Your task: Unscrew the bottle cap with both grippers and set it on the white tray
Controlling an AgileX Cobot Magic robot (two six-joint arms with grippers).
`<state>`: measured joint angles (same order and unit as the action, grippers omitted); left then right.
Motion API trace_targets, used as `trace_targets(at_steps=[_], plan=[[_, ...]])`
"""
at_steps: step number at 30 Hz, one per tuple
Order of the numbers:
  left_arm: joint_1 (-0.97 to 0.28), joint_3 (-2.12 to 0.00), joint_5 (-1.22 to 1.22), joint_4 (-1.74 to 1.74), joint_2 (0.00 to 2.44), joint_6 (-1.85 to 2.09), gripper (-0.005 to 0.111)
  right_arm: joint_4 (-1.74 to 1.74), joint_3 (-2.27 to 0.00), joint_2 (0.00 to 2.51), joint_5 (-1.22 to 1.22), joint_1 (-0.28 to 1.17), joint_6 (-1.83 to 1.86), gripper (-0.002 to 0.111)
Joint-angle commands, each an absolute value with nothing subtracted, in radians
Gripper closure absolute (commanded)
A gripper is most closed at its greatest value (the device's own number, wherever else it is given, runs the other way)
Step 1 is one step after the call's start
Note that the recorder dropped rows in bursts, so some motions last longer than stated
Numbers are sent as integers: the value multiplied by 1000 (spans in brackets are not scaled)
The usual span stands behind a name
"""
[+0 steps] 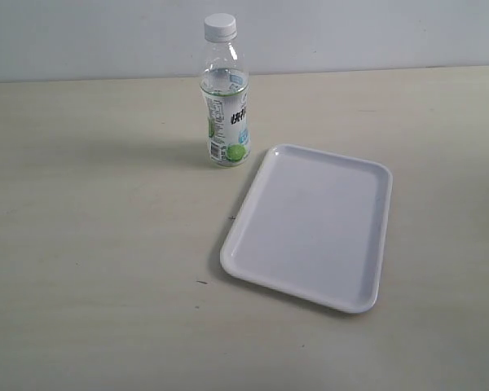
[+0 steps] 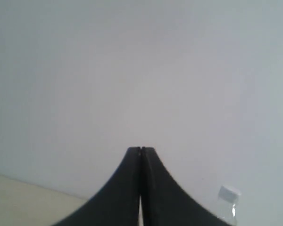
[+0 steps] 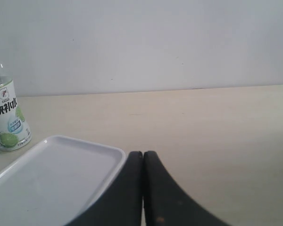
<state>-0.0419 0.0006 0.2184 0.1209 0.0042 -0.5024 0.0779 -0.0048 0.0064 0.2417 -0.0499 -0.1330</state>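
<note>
The right wrist view crops the bottle (image 3: 7, 117) above its label, its white bottle cap (image 1: 220, 26) screwed on, standing on the bench (image 1: 81, 244) at the white tray's (image 1: 310, 224) eleven o'clock, left gripper (image 2: 141, 150) and right gripper (image 3: 142, 154) both pressed closed, empty.

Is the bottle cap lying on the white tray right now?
No, the bottle cap sits on the neck of the upright bottle, which stands on the table beside the white tray.

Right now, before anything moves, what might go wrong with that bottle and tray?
The bottle stands tall, narrow and unheld, so a nudge could topple it. Both the left gripper and right gripper are shut; they must open first. The small bottle cap might roll off the low-rimmed white tray if put there.
</note>
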Motion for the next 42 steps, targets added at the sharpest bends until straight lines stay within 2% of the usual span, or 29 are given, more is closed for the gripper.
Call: trace_targets(at_steps=[1, 6, 11, 14, 18, 24, 30, 34, 38, 42], plan=[[-42, 0, 303, 112, 0, -578, 107, 80, 0, 0, 238, -55, -132, 108], [-42, 0, 341, 142, 0, -720, 107, 80, 0, 0, 238, -55, -132, 108], [-44, 0, 499, 555, 65, -954, 107, 80, 0, 0, 238, -55, -132, 108], [-44, -1, 608, 638, 156, -1008, 107, 80, 0, 0, 238, -55, -132, 108], [-42, -83, 624, 562, 318, -928, 107, 80, 0, 0, 238, -55, -132, 108], [-42, -257, 626, 511, 689, -725, 107, 80, 0, 0, 238, -55, -132, 108], [-42, -453, 609, 589, 1006, -715, 107, 77, 0, 0, 238, -55, -132, 108], [-44, -567, 454, 715, 1166, -775, 107, 77, 0, 0, 238, -55, -132, 108], [-44, -604, 393, 877, 1306, -818, 107, 77, 0, 0, 238, -55, -132, 108], [-52, -604, 467, 936, 1426, -820, 107, 77, 0, 0, 238, -55, -132, 108]])
